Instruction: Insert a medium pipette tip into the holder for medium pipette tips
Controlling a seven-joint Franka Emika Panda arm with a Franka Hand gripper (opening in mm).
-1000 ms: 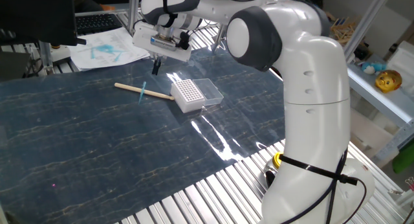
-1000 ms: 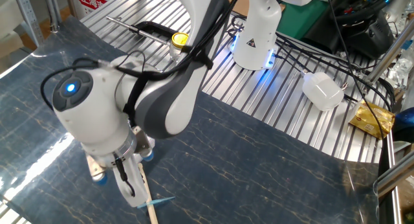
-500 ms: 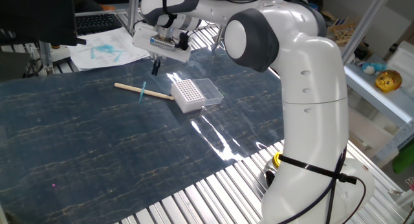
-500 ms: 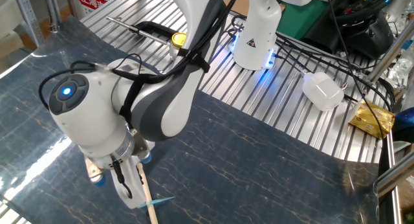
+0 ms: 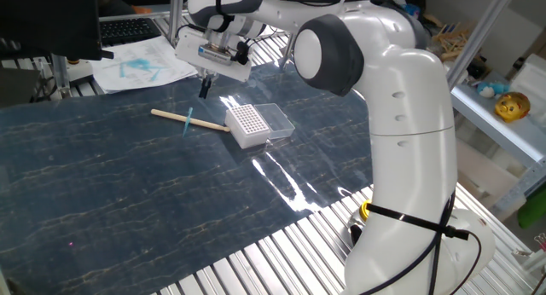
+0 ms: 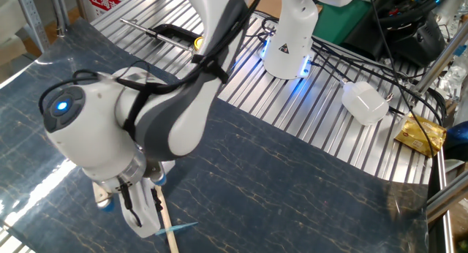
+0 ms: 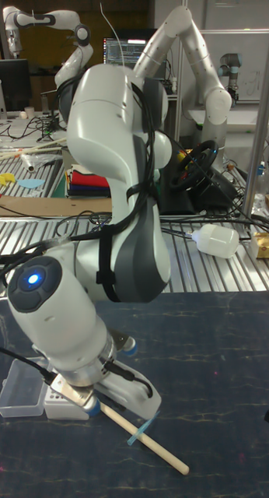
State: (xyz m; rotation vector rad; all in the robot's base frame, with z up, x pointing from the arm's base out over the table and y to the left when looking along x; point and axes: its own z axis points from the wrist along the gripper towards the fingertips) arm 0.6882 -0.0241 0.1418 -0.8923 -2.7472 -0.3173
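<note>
The medium pipette tip (image 5: 187, 123) is a small teal cone lying across a tan wooden stick (image 5: 171, 116) on the dark mat; it also shows as the tip (image 6: 180, 228) and the tip (image 7: 141, 429). The holder for medium pipette tips (image 5: 246, 124) is a white box with a grid of holes and a clear lid (image 5: 275, 118) beside it, seen again as the holder (image 7: 63, 405). My gripper (image 5: 205, 89) hangs just above the mat, behind the stick and left of the holder. Its dark fingers look shut with nothing held. The gripper (image 6: 140, 213) sits close to the tip.
Papers (image 5: 136, 69) and a keyboard (image 5: 128, 28) lie beyond the mat's far edge. Bare metal slats (image 5: 281, 252) border the mat in front. A black-handled tool (image 6: 172, 35), cables and a white bulb-shaped object rest on the slatted table near the arm's base (image 6: 290, 41).
The wrist has shifted a little to the left and lower in the other fixed view. The tip, stick and holder have not moved.
</note>
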